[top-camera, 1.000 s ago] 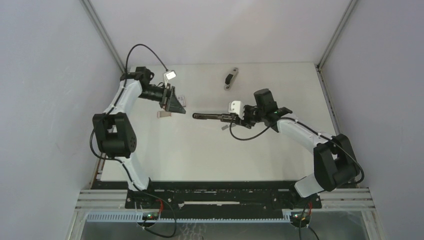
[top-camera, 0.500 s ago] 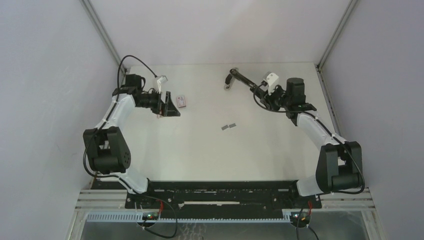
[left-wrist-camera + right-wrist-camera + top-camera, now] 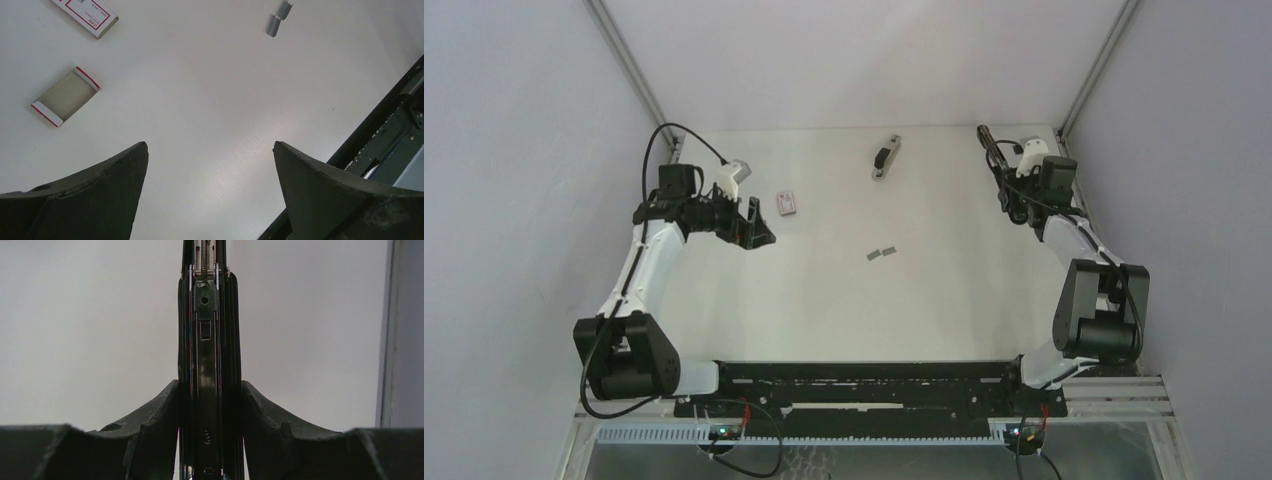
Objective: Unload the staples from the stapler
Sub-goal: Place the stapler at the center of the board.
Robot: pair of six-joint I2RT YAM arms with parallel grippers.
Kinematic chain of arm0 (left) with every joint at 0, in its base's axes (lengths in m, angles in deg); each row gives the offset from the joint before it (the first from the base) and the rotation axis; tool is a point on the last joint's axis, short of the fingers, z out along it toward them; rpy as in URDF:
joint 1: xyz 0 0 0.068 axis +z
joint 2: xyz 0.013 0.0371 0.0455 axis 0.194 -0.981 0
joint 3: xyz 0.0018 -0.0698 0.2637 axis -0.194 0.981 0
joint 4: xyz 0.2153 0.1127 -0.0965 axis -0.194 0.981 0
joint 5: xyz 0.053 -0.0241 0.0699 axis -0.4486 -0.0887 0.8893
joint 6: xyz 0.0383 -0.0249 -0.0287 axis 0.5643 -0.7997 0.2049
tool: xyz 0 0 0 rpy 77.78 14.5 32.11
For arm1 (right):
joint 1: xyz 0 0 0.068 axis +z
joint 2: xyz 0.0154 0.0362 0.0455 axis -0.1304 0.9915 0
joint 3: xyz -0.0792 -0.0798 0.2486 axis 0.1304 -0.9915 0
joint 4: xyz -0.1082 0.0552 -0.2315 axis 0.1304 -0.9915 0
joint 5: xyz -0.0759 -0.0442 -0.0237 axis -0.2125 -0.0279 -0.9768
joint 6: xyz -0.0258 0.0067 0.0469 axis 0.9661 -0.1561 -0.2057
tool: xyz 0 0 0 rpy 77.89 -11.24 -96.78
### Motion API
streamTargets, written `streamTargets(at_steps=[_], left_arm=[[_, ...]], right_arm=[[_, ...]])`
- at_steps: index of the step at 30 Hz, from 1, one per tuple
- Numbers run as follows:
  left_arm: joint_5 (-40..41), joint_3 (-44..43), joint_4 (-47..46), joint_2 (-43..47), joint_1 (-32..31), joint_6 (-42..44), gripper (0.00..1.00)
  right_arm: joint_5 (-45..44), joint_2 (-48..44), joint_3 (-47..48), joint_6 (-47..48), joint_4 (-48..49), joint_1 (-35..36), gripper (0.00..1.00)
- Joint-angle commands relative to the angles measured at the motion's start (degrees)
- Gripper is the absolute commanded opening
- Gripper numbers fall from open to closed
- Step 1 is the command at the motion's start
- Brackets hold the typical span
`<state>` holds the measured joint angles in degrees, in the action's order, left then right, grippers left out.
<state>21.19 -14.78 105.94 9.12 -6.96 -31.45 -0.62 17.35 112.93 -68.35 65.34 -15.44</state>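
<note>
Right arm has swung the long black stapler [image 3: 205,340] way off to the right of the pink-and-white box [image 3: 789,203], right jaws clamped on its sides. Left jaws gape wide, holding nothing, just left of that box. Two thin grey metal strips of staples [image 3: 881,252] lie on the white surface [image 3: 824,310], right of it.

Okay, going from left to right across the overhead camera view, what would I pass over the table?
First the left pincer → small pink-and-white box → staples → stapler, gripped in the right pincer.
</note>
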Motion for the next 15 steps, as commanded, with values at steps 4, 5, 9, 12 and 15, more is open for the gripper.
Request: streamTargets(at_steps=[4, 5, 9, 12, 15], left_arm=[[1.5, 4.5, -1.2, 5.5, 0.9, 2.7, 1.00], [1.4, 5.0, -1.4, 5.9, 1.0, 2.6, 1.00], [2.1, 5.6, -1.9, 6.1, 1.0, 2.6, 1.00], [1.5, 6.2, -2.3, 5.9, 1.0, 2.7, 1.00], [1.1, 6.9, -2.7, 5.5, 1.0, 2.9, 1.00]], right_arm=[[-7.0, 2.9, 4.7, -2.8, 5.1, -2.4, 0.21], [-7.5, 3.5, 5.1, -2.7, 4.7, -2.4, 0.21], [-9.4, 6.4, 6.6, -2.4, 3.9, -2.5, 0.21], [-10.7, 8.3, 6.9, -2.4, 4.6, -2.4, 0.21], [-11.5, 9.6, 7.1, -2.3, 5.8, -2.5, 0.21]])
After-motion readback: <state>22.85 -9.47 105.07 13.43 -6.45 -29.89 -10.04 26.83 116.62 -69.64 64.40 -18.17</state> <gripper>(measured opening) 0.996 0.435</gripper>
